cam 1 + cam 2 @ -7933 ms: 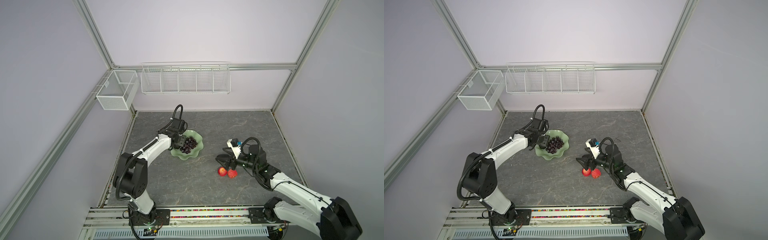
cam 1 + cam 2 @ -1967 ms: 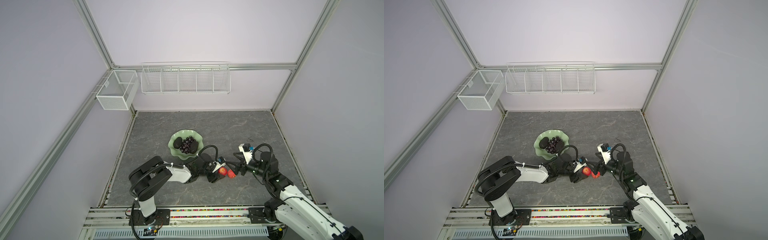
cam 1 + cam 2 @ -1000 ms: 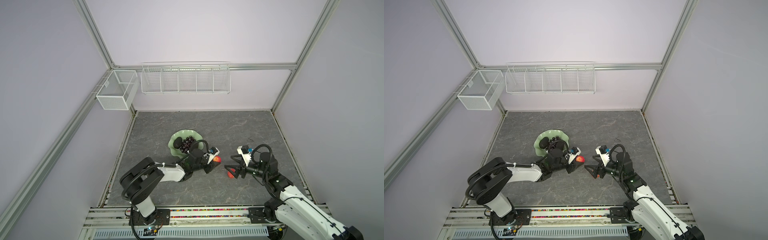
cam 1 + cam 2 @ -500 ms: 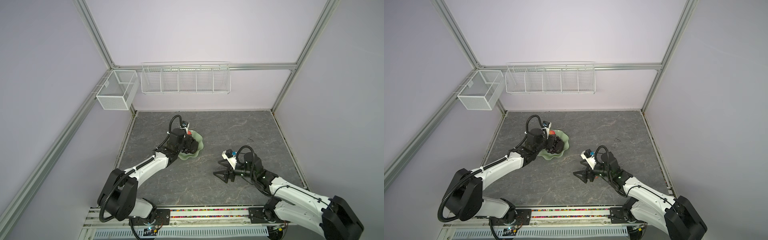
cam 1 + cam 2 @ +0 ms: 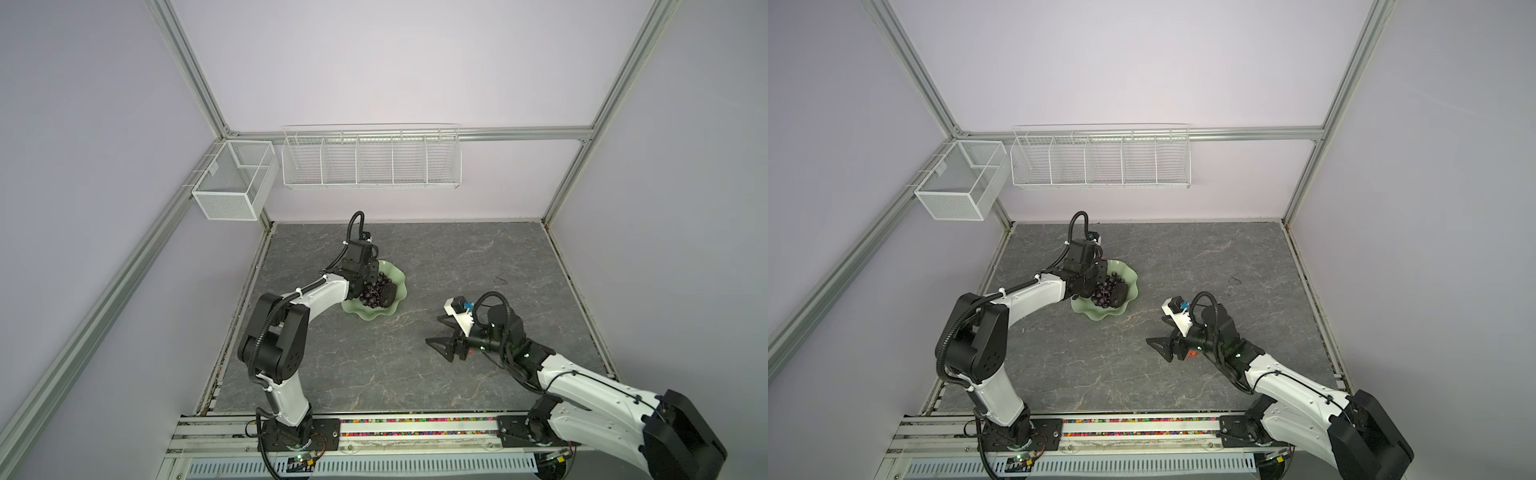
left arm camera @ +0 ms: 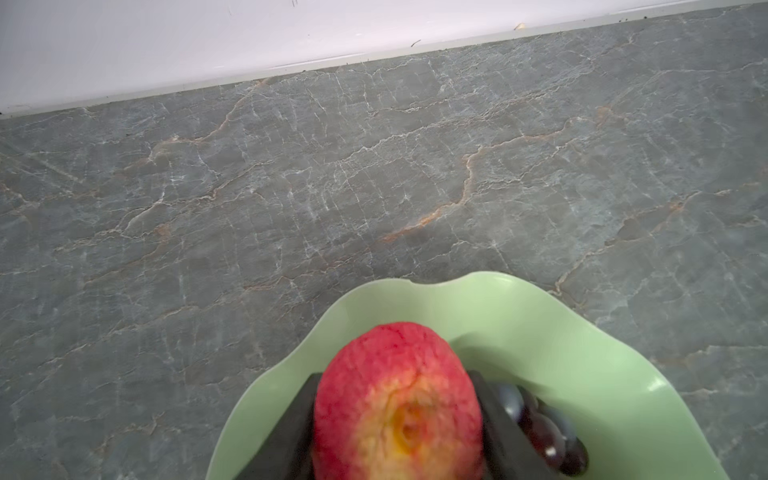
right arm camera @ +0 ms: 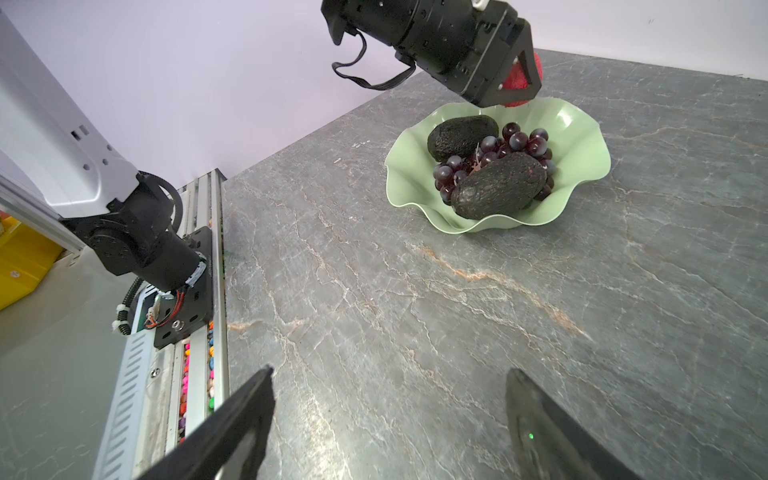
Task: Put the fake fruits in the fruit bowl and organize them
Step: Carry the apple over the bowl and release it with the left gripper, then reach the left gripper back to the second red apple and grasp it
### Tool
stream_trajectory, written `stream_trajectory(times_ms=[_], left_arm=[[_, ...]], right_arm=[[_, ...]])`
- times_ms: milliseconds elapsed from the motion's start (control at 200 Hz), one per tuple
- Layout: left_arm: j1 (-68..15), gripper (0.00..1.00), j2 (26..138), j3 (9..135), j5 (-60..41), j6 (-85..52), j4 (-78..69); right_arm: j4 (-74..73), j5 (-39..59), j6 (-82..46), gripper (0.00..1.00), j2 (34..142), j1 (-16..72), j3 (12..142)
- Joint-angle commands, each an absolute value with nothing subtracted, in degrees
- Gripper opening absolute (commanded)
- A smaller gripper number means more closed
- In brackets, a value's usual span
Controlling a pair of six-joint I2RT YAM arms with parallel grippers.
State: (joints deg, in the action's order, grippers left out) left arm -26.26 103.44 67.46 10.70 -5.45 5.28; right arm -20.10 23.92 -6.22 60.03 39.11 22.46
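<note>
Three fruits (image 7: 496, 185) lie in the fruit bowl (image 7: 582, 137); left fingers (image 6: 286, 428) pinch an apple (image 6: 395, 399) above its rim, right fingers (image 7: 232, 428) spread; we judge the second apple (image 5: 1191, 354) outstanding.

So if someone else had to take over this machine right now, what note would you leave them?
Left pincer: shut on a red apple, held above the green bowl near its edge, not yet let go.
Right pincer: open, empty, low over the table, apart from the bowl.
In the bowl: grape bunch, one avocado lying on it, a second avocado beside it.
Other apple: not clearly seen; a red speck under the right pincer's body may be it.
Left to do: release this apple, add the other, tidy.
</note>
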Motion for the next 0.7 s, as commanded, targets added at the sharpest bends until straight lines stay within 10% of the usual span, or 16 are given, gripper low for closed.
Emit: stream_trajectory(times_ms=[0,695], left_arm=[[-26.1,0.48,105.6,71.4,11.7,-7.3,11.0],[-26.1,0.71,102.0,66.8,8.9,-8.2,8.5]], right_arm=[[-23.9,22.6,-6.5,0.88,61.2,39.7,23.7],[-21.6,18.2,-5.0,0.88,56.7,39.7,22.4]])
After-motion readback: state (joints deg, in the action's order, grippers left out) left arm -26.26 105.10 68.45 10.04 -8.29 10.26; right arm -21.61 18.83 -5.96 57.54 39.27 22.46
